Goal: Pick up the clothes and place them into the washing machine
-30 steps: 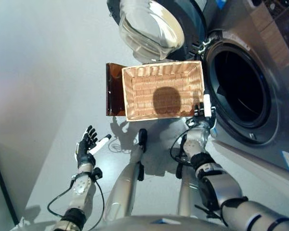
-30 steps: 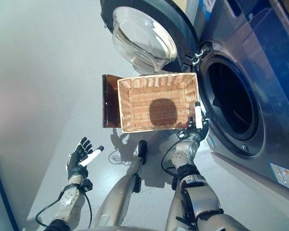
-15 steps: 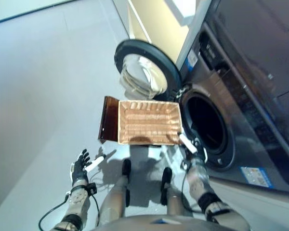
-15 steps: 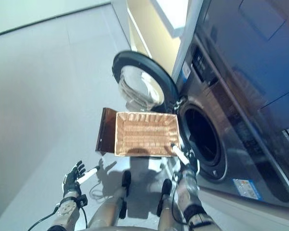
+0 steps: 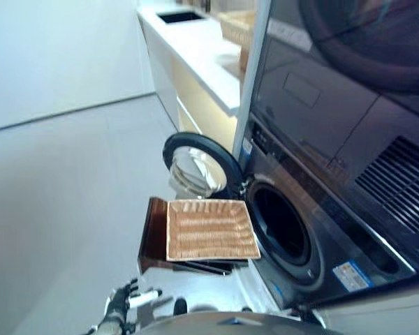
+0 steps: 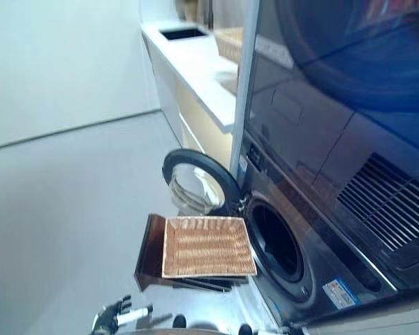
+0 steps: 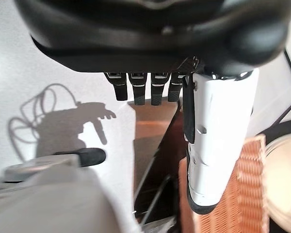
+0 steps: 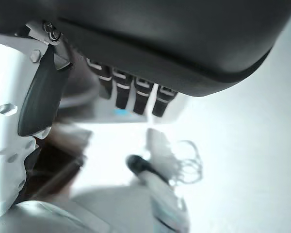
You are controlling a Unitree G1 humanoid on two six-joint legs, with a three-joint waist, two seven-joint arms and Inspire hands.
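Observation:
The shallow wicker basket (image 5: 208, 229) lies flat on the low dark brown box (image 5: 153, 230), and its inside is bare. The washing machine (image 5: 314, 265) stands to its right with its round door (image 5: 195, 167) swung open and its drum opening (image 5: 283, 227) dark. My left hand (image 5: 119, 307) hangs low at the left, open and empty, apart from the basket. Its fingers (image 7: 145, 92) are straight and its white-covered thumb (image 7: 218, 141) sticks out. My right hand (image 8: 126, 92) is open and empty above the floor.
A dark stacked unit (image 5: 335, 84) sits above the washing machine. A white counter (image 5: 195, 42) with a sink runs along the back, with another wicker basket (image 5: 234, 24) on it. Grey floor (image 5: 70, 181) stretches to the left.
The camera has tilted up, so the whole picture has shifted. The basket still lies on the box. My right hand, earlier by the basket's near right corner, is now at the bottom edge of the left eye view.

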